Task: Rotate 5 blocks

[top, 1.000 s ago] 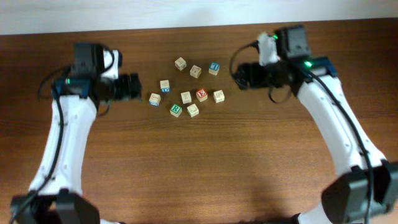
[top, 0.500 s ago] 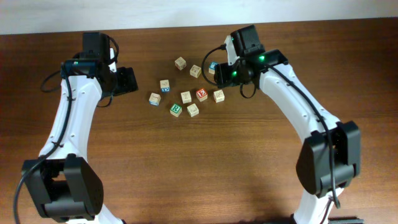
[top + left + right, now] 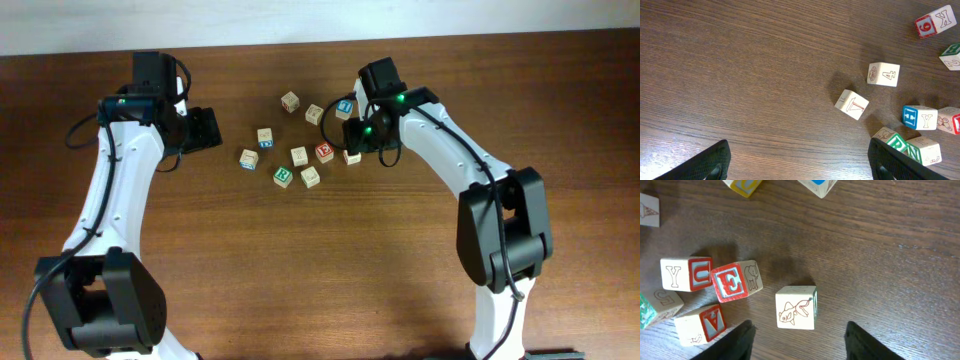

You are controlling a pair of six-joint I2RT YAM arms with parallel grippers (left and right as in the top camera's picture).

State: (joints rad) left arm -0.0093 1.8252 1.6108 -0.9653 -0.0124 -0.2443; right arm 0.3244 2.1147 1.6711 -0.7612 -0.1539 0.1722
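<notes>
Left gripper (image 3: 203,128) sat at the left edge of the cluster, jaws wide apart with nothing between them. My read: standby, kept out of the other arm's way. The nearest plain block (image 3: 248,158) was near its fingers, not touching.

Blocks (image 3: 299,156) lay loose mid-table (image 3: 300,270), mostly apart. Green R block (image 3: 283,177) was at the front, red E block (image 3: 325,152) right of centre and with a small gap to its neighbours. Blue-topped cube (image 3: 344,107) was back right, not one of ours.

Right gripper (image 3: 799,330) hung over the rightmost plain one, the fish block (image 3: 796,307). Its jaws were parted and still above the block, gap on each side, no contact visible. The fingers lined up with its side faces, so probably set to pinch and twist. Fish block lay centred between the fingertips, below tip level, clear of red E block.
</notes>
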